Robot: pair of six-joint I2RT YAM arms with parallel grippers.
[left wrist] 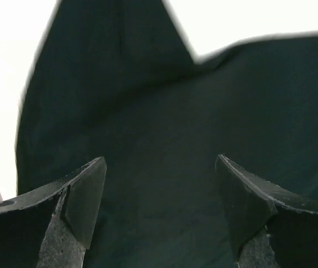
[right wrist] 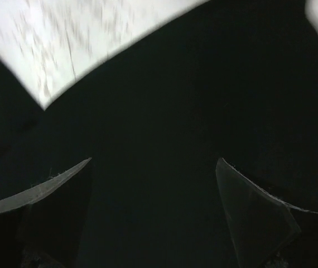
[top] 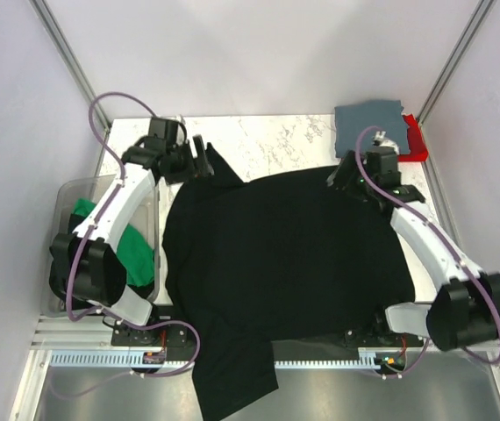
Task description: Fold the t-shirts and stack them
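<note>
A large black t-shirt [top: 276,254] lies spread flat across the table, one part hanging over the near edge. My left gripper [top: 203,161] is open just above its far left sleeve; the cloth [left wrist: 164,111] fills the left wrist view between the open fingers. My right gripper [top: 336,180] is open above the shirt's far right corner; the black cloth [right wrist: 203,100] shows below it. A folded slate grey-blue t-shirt [top: 371,124] lies on a red one [top: 415,139] at the far right corner. A green t-shirt [top: 132,250] sits in the bin.
A clear plastic bin [top: 79,189] stands at the table's left side beside the left arm. White marbled tabletop [top: 276,140] shows beyond the black shirt. Grey walls close the sides.
</note>
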